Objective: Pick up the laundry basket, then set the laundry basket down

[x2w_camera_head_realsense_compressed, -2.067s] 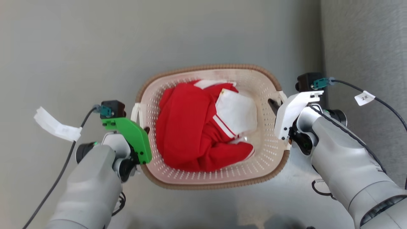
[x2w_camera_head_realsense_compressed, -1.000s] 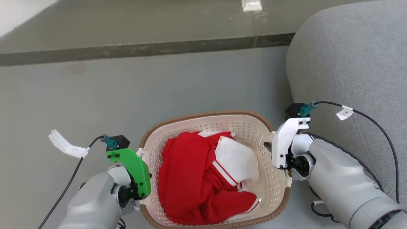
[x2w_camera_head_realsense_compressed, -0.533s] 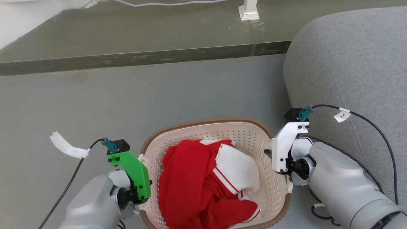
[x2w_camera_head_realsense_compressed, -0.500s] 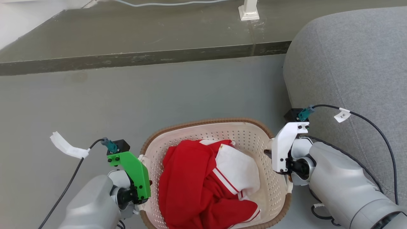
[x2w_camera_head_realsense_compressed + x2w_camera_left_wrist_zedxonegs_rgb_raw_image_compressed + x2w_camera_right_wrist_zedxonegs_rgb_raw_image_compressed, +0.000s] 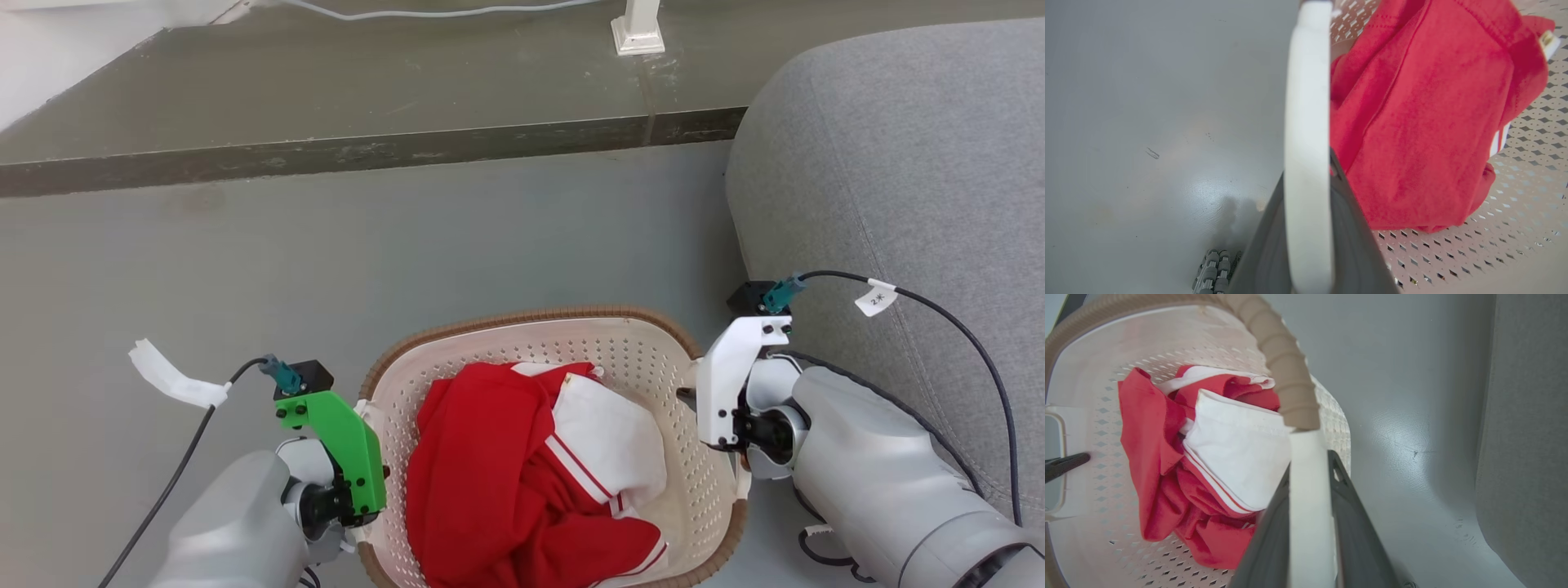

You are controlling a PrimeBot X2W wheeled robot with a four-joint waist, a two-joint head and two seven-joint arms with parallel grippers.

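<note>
Two claws are on the laundry basket (image 5: 531, 315), one at each of its short ends. On my left wrist view the left claw (image 5: 1308, 171) is pinching the white left handle (image 5: 1306, 102), with one dark finger (image 5: 1271, 228) on the outer side and the other on the basket side. On the right wrist view the right claw (image 5: 1310, 469) is pinching the white right handle (image 5: 1310, 506) in the same way, just below the spot where the brown woven-look rim (image 5: 1286, 375) ends.

From the head camera, the basket sits low in the middle of my picture, between the two forearms, over the grey floor (image 5: 326, 269). Its near edge is cut off at the bottom. Its base is lifted clear of the floor.

Inside lies a crumpled red garment (image 5: 482, 474) with a white panel (image 5: 608, 433) and red-and-white striped trim, resting against the perforated cream wall. A green bracket (image 5: 343, 441) tops my left wrist and a white bracket (image 5: 731, 376) tops my right wrist, each carrying a black cable with a paper tag.

Just beside the right arm is a grey fabric sofa (image 5: 898, 163). Beyond the basket, a dark-edged step (image 5: 367, 151) runs across the floor, and a white post foot (image 5: 638, 33) stands on the higher level.
</note>
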